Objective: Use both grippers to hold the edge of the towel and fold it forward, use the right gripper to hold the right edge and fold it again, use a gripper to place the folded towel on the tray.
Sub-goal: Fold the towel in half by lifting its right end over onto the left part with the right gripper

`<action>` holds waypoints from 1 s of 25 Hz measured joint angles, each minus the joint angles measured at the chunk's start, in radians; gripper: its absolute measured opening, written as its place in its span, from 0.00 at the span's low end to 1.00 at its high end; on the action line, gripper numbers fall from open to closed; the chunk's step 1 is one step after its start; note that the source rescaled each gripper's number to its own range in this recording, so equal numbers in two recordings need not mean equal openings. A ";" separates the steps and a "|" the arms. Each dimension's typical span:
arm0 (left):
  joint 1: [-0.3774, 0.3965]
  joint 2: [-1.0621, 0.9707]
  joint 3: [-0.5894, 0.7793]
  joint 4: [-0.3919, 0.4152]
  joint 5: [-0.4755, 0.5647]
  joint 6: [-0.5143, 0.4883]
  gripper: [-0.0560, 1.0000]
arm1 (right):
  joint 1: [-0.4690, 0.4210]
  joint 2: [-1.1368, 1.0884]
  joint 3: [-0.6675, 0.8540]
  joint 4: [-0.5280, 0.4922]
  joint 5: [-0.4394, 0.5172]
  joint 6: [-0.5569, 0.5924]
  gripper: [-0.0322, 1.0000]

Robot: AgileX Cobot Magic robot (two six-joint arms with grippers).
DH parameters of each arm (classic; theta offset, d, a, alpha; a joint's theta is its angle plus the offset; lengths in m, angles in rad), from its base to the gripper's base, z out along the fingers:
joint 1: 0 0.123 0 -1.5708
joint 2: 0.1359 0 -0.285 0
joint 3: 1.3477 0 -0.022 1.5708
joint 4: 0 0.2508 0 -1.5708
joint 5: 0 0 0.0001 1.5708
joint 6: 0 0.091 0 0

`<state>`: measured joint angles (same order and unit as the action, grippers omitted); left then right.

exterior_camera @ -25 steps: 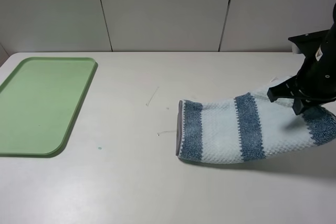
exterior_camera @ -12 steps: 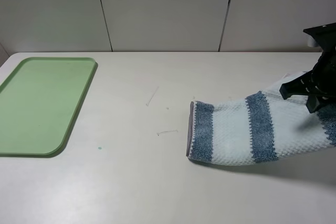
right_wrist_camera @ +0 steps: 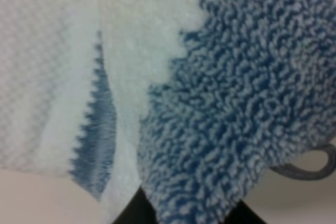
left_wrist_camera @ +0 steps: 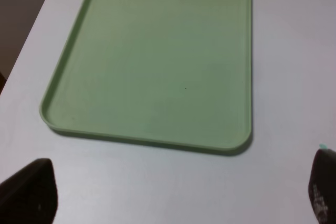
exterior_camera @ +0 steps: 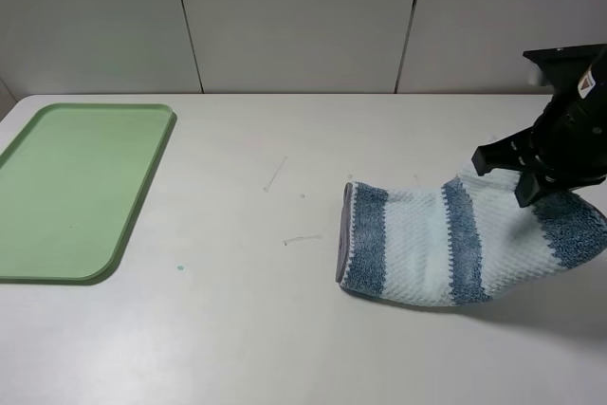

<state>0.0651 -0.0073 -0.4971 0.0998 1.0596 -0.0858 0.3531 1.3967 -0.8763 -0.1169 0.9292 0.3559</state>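
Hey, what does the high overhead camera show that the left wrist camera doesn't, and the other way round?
Only the high view shows the blue-and-white striped terry towel lying toward the right of the scene, with one end lifted and pinched by the shut black right gripper. Only the left wrist view shows the black left gripper, its fingertips spread wide with nothing between them. Both show the flat light-green plastic tray, with nothing on it, on the white table.
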 joint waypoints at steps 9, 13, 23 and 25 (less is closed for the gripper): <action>0.000 0.000 0.000 0.000 0.000 0.000 0.95 | 0.107 0.004 0.000 -0.003 -0.033 0.103 0.10; 0.000 0.000 0.000 0.000 0.000 0.000 0.95 | 0.142 0.053 0.000 -0.003 -0.053 0.121 0.10; 0.000 0.000 0.000 0.000 0.000 0.000 0.95 | 0.197 0.173 -0.006 0.029 -0.135 0.146 0.10; 0.000 0.000 0.000 0.000 0.000 0.000 0.95 | 0.196 0.190 -0.032 0.032 -0.134 0.148 0.10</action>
<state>0.0651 -0.0073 -0.4971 0.0998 1.0596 -0.0858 0.5496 1.5864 -0.9084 -0.0854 0.7955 0.5039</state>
